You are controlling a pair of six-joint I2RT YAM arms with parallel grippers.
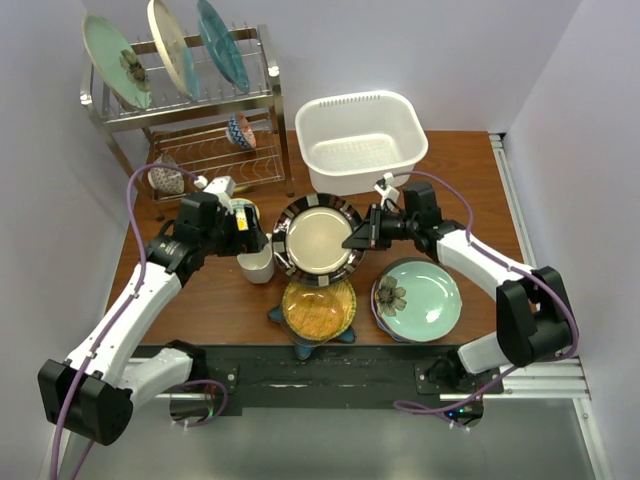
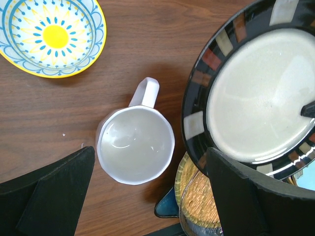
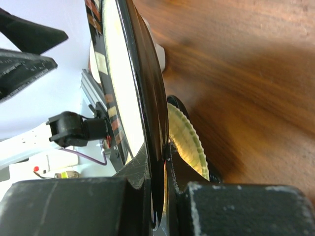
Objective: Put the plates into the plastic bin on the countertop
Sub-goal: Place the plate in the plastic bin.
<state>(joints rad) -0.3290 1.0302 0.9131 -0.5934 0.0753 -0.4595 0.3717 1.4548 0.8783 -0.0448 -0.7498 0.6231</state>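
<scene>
A robot test bench dressed up as a kitchen counter, not a real home: plain white partition walls box in a reddish wood-grain countertop (image 1: 465, 175), aluminium rails (image 1: 512, 200) frame its edges, and purple cables (image 1: 137, 215) loop off two arms (image 1: 130, 310) bolted at the front. The kitchen props are a wire dish rack (image 1: 190, 110), plastic bin (image 1: 360, 140), white mug (image 1: 256, 266) and loose plates (image 1: 425, 300)

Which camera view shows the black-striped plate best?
The top external view: nearly the whole black-striped plate shows there, face and rim, its right edge in the right end effector. The left wrist view cuts part of it off; the right wrist view shows it edge-on, clamped between the fingers.
</scene>
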